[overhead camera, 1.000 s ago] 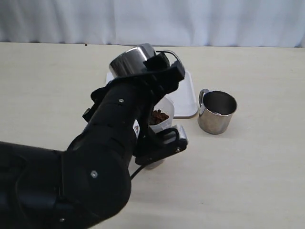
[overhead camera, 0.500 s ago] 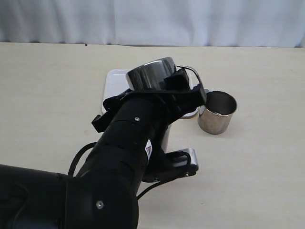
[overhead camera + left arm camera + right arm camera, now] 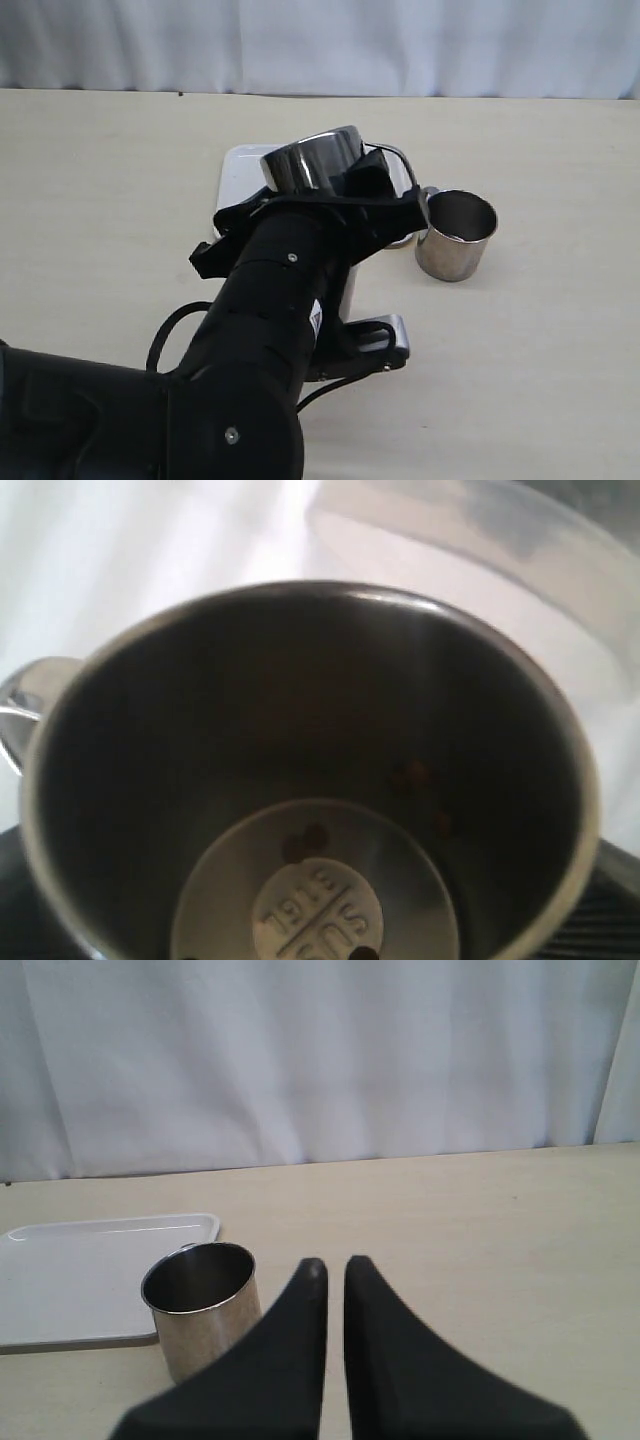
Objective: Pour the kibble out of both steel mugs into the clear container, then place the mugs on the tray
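My left gripper (image 3: 378, 185) is shut on one steel mug (image 3: 312, 160), held tipped on its side in the air over the white tray (image 3: 240, 168). The left wrist view looks straight into this mug (image 3: 300, 780): it is almost bare inside, with only a few kibble pellets (image 3: 410, 775) stuck to the wall and bottom. The clear container is nearly all hidden behind my left arm; only a pale strip (image 3: 347, 290) shows. The second steel mug (image 3: 455, 235) (image 3: 200, 1305) stands upright right of the tray, looking empty. My right gripper (image 3: 328, 1265) is shut on nothing, well away from that mug.
The tray (image 3: 80, 1270) lies flat behind the standing mug, with a white curtain along the table's far edge. My left arm's black bulk (image 3: 260, 340) covers the middle front of the table. The right gripper is outside the exterior view.
The left arm has swung the tipped mug to the right and nearer the front. The container and the kibble in it are now covered by the arm.
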Robot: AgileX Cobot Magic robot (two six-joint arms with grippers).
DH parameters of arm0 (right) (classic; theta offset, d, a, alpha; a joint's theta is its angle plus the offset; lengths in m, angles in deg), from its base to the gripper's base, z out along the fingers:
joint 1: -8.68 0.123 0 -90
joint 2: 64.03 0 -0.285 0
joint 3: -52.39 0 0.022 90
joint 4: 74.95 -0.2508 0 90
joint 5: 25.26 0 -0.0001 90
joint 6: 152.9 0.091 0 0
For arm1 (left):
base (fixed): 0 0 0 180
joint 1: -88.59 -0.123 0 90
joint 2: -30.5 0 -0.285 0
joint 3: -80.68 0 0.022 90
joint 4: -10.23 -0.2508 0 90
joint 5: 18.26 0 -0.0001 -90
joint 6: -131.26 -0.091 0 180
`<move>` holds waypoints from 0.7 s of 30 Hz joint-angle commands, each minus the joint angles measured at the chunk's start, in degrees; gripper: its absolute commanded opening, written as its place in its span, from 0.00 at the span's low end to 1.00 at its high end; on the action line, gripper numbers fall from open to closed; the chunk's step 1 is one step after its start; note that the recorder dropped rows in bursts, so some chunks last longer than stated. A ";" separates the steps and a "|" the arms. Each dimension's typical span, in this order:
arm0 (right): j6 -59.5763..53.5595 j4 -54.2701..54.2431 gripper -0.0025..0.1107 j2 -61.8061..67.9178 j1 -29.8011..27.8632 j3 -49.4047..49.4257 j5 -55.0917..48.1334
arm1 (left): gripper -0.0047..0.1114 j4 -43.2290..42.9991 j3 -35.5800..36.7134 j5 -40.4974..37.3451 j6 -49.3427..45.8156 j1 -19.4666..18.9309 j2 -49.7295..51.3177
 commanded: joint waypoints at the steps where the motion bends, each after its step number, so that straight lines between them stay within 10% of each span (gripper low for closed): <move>1: -0.48 -0.18 0.06 -0.24 0.18 0.30 0.05 | 0.04 -0.91 -0.40 0.72 -0.22 0.29 0.99; 21: -0.48 -0.18 0.06 -0.24 0.18 0.30 0.05 | 0.04 -0.91 -0.54 -3.49 -0.74 0.29 2.28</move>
